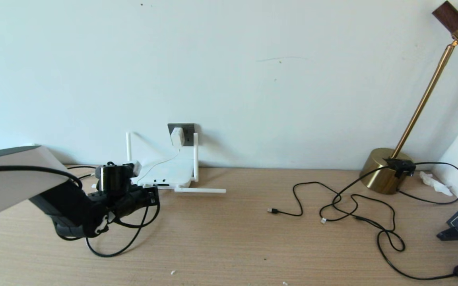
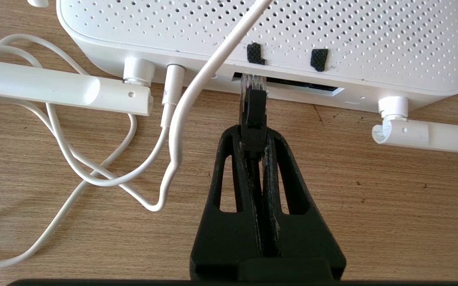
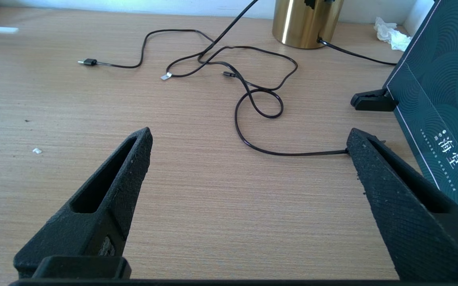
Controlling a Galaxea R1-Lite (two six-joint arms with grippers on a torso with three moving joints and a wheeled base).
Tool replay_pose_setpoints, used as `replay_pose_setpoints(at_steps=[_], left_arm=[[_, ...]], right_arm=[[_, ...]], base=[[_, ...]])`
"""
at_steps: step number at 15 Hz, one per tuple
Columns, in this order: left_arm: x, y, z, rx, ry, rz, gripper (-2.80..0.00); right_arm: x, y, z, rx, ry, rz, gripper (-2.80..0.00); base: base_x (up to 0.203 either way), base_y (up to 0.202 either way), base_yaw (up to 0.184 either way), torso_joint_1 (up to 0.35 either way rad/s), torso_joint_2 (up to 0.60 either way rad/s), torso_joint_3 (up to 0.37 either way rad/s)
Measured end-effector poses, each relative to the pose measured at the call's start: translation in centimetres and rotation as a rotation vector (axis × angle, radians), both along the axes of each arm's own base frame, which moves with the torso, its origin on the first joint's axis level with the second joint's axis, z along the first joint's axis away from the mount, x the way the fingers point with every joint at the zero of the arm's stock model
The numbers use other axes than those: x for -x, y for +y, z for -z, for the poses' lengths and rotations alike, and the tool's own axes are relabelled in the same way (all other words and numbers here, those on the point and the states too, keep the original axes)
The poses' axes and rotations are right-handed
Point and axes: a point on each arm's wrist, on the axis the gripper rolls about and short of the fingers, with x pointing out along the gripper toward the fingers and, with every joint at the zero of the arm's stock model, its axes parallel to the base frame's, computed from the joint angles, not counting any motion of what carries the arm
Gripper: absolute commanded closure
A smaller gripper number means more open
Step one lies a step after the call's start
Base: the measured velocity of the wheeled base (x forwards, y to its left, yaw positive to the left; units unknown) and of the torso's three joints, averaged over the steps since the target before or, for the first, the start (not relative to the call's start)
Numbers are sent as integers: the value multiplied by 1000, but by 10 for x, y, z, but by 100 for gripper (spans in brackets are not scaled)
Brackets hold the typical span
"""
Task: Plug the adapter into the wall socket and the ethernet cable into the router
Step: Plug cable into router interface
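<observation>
The white adapter sits plugged on the dark grey wall socket, its thin white cord running down over the router. The white router lies on the desk below, with upright and folded stick antennas. My left gripper is shut on the black boot of the ethernet cable; its clear plug tip is at the mouth of a dark port on the router's front edge. The cable's slack loops under the arm. My right gripper hovers open over bare desk, holding nothing.
Thin black cables with small plugs sprawl across the right of the desk. A brass lamp base stands at the back right, a dark green box on a stand at the right edge, crumpled tissue beside it.
</observation>
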Motion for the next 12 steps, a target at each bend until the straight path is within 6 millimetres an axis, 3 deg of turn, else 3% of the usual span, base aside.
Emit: replay_pose_setpoints(at_steps=[12], left_arm=[[0, 0, 0, -1, -1, -2, 0]], right_arm=[[0, 0, 0, 1, 1, 0, -280]], base=[[0, 0, 0, 0, 0, 0]])
